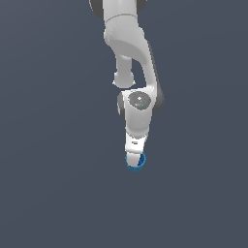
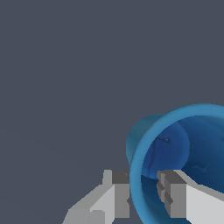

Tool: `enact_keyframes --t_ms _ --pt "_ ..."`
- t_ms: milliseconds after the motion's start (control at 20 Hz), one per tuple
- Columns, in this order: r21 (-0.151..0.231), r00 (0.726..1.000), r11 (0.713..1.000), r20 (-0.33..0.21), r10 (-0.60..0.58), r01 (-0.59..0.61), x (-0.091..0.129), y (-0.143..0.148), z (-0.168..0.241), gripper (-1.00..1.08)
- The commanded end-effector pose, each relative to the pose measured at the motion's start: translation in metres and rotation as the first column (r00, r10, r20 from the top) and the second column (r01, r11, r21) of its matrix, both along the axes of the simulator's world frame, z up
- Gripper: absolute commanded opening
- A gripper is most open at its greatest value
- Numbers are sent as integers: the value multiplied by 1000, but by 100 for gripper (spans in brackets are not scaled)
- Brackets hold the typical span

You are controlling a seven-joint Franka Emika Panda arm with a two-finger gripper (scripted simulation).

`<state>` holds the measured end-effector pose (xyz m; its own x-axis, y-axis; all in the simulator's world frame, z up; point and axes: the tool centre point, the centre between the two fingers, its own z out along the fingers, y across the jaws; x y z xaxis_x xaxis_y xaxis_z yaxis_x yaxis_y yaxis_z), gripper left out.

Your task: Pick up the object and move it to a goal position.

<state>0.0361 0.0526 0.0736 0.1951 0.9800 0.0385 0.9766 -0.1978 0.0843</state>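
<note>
**Fingers astride the cup's rim, not yet gripping**

On the exterior view's left there is only plain grey floor (image 1: pixel 48 193), with nothing standing on it. No goal marker shows anywhere in either view, so where the cup must end up cannot be told from here.

At the centre, the arm (image 1: pixel 131 43) reaches down from the far side, and the gripper (image 1: pixel 135 156) points at the floor. The cup (image 1: pixel 136 162) sits right at the fingertips, partly hidden behind them. Whether it touches the floor or hangs just above it cannot be told; no clear shadow gap shows.

The wrist view makes the finger placement plainer. The cup (image 2: pixel 175 153) is upright, its dark hollow facing the camera. One finger (image 2: pixel 114 192) is just outside the wall and the other sits inside the hollow, with the rim between them. The gripper (image 2: pixel 144 192) appears still open around that single wall, not around the whole cup.

Such a one-wall pinch would likely be weak against twisting. To do the carry well, I judge it best to close with a steady squeeze, rise straight up first, then travel smoothly without sudden turns of the wrist, since a jerk could swing the cup loose.

The exterior view's right is bare floor too.
</note>
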Motion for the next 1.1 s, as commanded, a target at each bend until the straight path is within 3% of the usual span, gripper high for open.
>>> enact_keyframes --t_ms 0,400,1050 --pt "0 1000 1000 3 -1 1 1 -8 5 -100" --pt "0 1000 1000 3 -1 1 2 -62 30 -100" --pt "2 1000 1000 3 1 -1 6 -205 97 -100"
